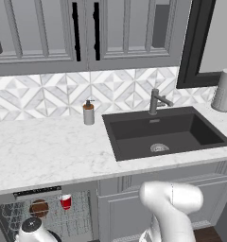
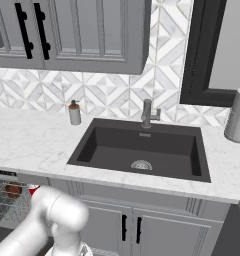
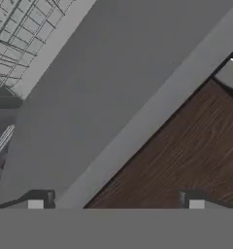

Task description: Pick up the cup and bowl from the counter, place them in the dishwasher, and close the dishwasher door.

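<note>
The small red tapered plastic cup with a white rim (image 1: 66,202) and the small round dark brown wood-like bowl (image 1: 39,208) already sit side by side in the grey wire rack (image 1: 68,220) of the dark grey built-in dishwasher (image 1: 37,193), below the white marble-look bench (image 1: 44,151), the bowl to the left of the cup in the left base view. So the step left, as I judge it, is shutting the flat dark grey dishwasher door (image 3: 89,97). The door lies lowered and open, its broad inner face crossing the hand view as a diagonal band; its free edge runs from lower left to upper right, with the dark brown wood-plank floor (image 3: 176,155) beyond it and the rack at upper left. The hand (image 3: 116,204) hangs low over that edge, its two dark fingertips (image 3: 36,204) spread wide apart with nothing between them, one over the door panel and the other over the floor. The door's long axis lies along that edge, so I judge the closing push must come from under or behind the edge, swinging the panel up toward the rack.
</note>
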Available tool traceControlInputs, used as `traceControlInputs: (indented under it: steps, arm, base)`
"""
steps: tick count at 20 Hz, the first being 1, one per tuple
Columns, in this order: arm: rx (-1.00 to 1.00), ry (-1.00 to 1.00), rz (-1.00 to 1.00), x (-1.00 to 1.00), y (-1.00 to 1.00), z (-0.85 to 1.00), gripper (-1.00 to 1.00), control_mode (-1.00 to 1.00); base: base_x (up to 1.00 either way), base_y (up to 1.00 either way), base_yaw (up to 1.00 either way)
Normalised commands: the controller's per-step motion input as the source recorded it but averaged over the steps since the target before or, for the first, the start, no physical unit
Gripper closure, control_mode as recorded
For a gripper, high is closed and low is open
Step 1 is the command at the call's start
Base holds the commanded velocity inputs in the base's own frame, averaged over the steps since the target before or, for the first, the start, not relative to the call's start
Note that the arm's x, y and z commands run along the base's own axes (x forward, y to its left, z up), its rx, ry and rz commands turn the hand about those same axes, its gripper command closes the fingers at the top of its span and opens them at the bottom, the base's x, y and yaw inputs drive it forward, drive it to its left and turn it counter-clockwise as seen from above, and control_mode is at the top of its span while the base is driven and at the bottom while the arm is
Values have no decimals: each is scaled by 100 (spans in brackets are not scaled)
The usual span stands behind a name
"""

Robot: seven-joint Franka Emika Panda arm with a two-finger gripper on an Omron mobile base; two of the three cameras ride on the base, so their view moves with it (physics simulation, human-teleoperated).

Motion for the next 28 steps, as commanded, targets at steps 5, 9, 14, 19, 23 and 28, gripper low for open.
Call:
traceControlInputs:
  steps: [5,9,14,19,23,28]
  arm:
    - [10,19,65,-100,-3,45,-100,-100]
    - [7,17,59,-98,-7,14,-100,-100]
    - [-2,7,41,-51,-31,-27,-100,-100]
    - [-6,0,10,-22,-25,-72,-100,-100]
    - [1,-9,-5,2,-9,-69,-100,-100]
    - [2,-15,-11,65,-15,-25,-100,-100]
  base:
    - [0,0,0]
    - [0,0,0]
    - [0,0,0]
    - [0,0,0]
    - [0,0,0]
    - [0,0,0]
